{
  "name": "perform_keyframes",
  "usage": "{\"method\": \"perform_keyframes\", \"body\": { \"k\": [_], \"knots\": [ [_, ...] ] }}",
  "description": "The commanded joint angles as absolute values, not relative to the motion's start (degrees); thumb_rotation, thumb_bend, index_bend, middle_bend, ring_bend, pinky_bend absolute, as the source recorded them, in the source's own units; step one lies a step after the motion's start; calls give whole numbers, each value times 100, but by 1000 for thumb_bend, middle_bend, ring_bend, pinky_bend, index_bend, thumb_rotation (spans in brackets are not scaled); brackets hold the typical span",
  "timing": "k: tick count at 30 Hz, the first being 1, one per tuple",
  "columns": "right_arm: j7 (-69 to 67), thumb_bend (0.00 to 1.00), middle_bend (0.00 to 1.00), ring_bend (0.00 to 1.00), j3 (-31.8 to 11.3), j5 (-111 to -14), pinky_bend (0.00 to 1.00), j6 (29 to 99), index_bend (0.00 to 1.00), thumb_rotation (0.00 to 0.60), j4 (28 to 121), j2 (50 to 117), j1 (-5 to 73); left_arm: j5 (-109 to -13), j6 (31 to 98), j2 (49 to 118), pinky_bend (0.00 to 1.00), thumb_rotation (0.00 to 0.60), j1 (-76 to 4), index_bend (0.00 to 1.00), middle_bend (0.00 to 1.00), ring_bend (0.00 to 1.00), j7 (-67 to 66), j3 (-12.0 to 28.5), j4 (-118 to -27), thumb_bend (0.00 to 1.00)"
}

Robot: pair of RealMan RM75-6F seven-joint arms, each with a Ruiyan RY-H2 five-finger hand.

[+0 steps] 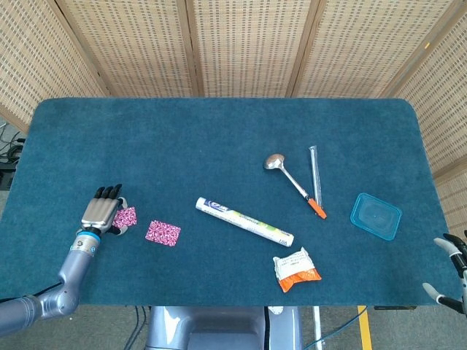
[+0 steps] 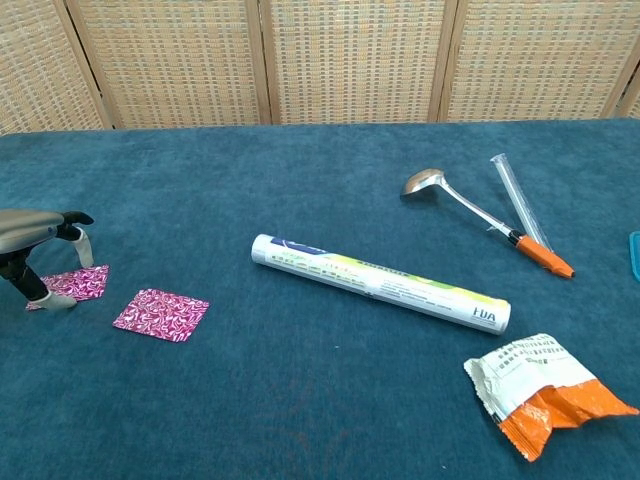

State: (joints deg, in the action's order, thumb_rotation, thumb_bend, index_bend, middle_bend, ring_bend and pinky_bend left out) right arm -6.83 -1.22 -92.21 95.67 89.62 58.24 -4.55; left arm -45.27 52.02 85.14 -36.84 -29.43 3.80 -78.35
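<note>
My left hand rests at the table's front left, over a pink patterned square. In the chest view the left hand stands with a fingertip and the thumb touching down at opposite edges of that square, which lies flat on the cloth. A second pink square lies loose just to its right. My right hand hangs off the table's front right corner with its fingers apart and nothing in them; the chest view does not show it.
A long white tube lies mid-table, with a torn white and orange packet in front of it. A metal spoon with an orange end, a clear tube and a blue lid lie to the right.
</note>
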Motion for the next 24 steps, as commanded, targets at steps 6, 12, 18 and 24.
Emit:
{"method": "perform_keyframes", "body": {
  "k": [6, 12, 18, 24],
  "knots": [
    [-680, 2, 205, 0, -129, -9217, 0, 9561, 218, 600, 8963, 5825, -449, -4608, 5205, 8463, 0, 514, -3678, 442, 0, 0, -2840, 407, -7874, 272],
    [-673, 2, 206, 0, -135, -9219, 0, 9565, 218, 600, 8974, 5818, -446, -4768, 5198, 8394, 0, 514, -3684, 441, 0, 0, -2730, 422, -7932, 272],
    [-642, 2, 206, 0, -135, -9236, 0, 9578, 218, 600, 9000, 5818, -448, -5239, 5236, 8244, 0, 514, -3712, 441, 0, 0, -2595, 393, -8242, 271],
    [-613, 2, 206, 0, -132, -9246, 0, 9591, 218, 600, 9031, 5811, -456, -5707, 5197, 8136, 0, 514, -3751, 440, 0, 0, -2455, 317, -8520, 269]
  ]
}}
